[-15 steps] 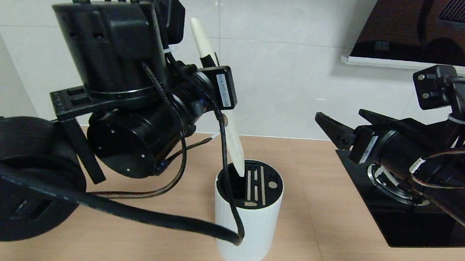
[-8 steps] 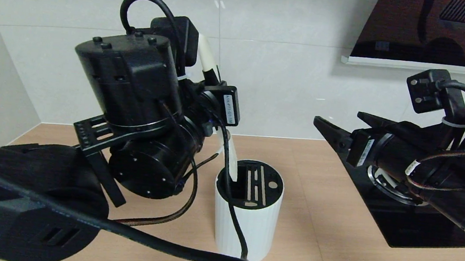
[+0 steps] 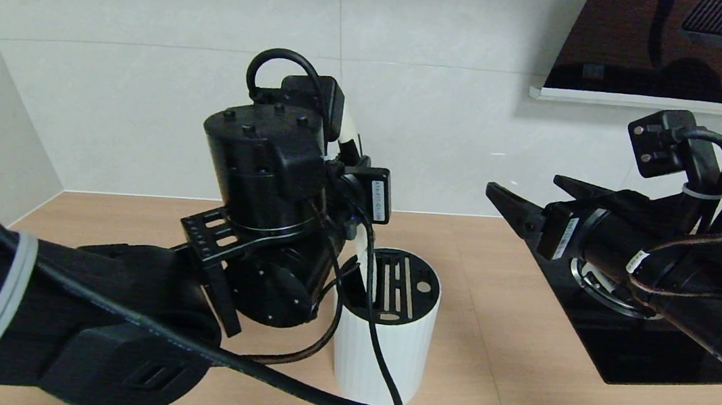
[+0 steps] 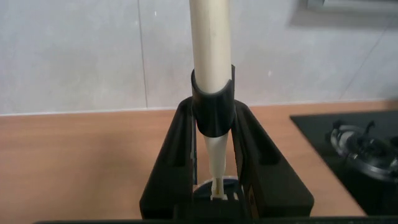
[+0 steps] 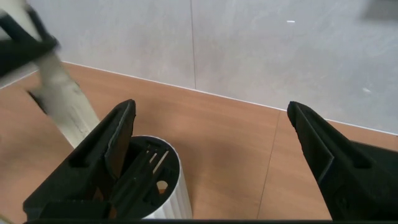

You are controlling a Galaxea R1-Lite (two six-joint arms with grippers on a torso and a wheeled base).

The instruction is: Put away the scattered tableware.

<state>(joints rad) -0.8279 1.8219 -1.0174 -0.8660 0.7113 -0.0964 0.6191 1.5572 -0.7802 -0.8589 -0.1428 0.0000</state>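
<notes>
Cream knife (image 4: 211, 50) clamped in left pincer (image 4: 214, 118) — blade inside white holder (image 3: 384, 341).

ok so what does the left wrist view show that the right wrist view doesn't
Left wrist view: a close look at the left gripper shut on the cream utensil's black collar, plus the stove burner. Right wrist view: the right gripper, open, and the white holder's slotted top. Both: the utensil, the wooden counter and the tiled wall.
</notes>
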